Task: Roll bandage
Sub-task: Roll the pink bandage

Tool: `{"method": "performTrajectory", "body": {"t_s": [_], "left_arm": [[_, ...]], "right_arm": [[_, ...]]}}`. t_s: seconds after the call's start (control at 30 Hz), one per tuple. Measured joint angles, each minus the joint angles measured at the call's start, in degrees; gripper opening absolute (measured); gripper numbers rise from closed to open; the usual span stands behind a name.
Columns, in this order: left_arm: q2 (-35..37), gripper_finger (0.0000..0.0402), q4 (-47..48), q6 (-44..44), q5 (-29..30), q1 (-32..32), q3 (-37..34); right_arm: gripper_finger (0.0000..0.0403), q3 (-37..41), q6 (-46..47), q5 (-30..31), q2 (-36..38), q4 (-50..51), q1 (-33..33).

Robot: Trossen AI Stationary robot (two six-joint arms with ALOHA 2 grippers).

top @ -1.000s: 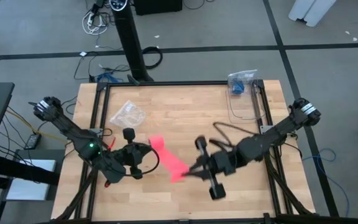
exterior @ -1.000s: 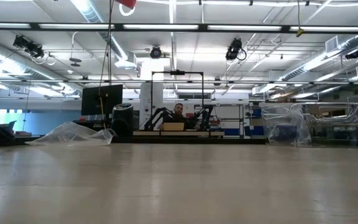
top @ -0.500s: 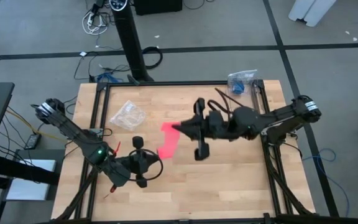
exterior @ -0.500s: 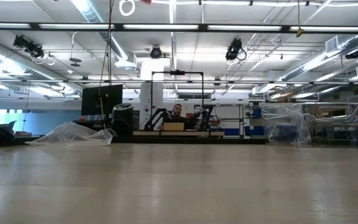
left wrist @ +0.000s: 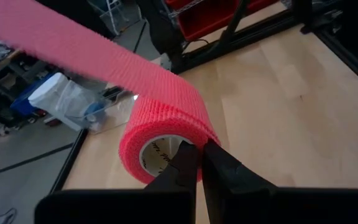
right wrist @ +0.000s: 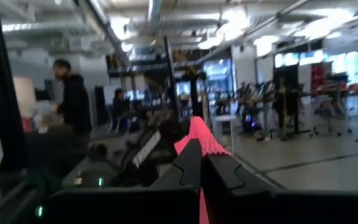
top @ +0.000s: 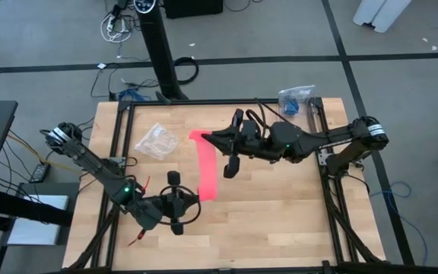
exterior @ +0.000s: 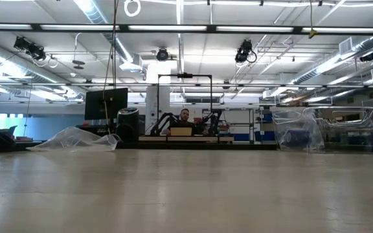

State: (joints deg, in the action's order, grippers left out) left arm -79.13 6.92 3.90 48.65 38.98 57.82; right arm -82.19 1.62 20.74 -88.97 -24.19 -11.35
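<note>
The bandage is a bright pink strip [top: 204, 167] with its roll [left wrist: 166, 134] at the near end. It spans the air above the table's middle, between my two grippers. My left gripper [top: 195, 204] is shut on the roll near the table's near side and also shows in the left wrist view [left wrist: 195, 157]. My right gripper [top: 202, 138] is shut on the strip's free far end and also shows in the right wrist view [right wrist: 200, 155]. The low view shows neither the grippers nor the bandage. My left gripper pinches the roll's wall [left wrist: 188, 138] at its open end, one finger in the hollow core and one outside. The roll is lifted clear of the table, and the strip runs off its top toward my right gripper. My right gripper pinches the strip's free end [right wrist: 199, 134] between its two fingers, coming level from the table's right side. The end is held clear of the table, and the strip runs straight from it to the roll.
A clear wrinkly plastic bag [top: 157, 139] lies at the table's far left. A transparent container [top: 296, 128] with a blue-filled bag [top: 295, 99] stands at the far right corner. Black frame rails [top: 120, 144] edge the table. People show in the room beyond.
My right gripper has swung from the table's near middle toward the far edge and left, carrying the strip's free end. My left gripper has gone toward the near edge and right with the roll. The strip between them has been drawn out longer and now runs far-to-near.
</note>
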Motion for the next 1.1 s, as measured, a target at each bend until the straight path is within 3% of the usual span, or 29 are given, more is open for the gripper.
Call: {"method": "performTrajectory", "body": {"t_s": [0.13,0.33,0.83,1.1], "left_arm": [[0.0,0.0012,-0.8,-1.0,-0.6,0.0,0.0],[0.0,0.0012,-9.1,3.9,-3.4,1.2,0.0],[0.0,0.0012,-15.2,4.5,-5.9,1.6,0.0],[0.0,0.0012,-16.5,3.3,-7.6,1.6,0.0]], "right_arm": [[0.0001,0.0,-0.8,0.8,0.0,-1.6,-0.2],[0.0006,0.0,3.6,2.9,0.0,5.5,1.6],[0.0139,1.3,12.0,4.8,0.0,23.1,1.7],[0.0166,1.3,13.7,3.5,0.0,28.7,2.0]]}}
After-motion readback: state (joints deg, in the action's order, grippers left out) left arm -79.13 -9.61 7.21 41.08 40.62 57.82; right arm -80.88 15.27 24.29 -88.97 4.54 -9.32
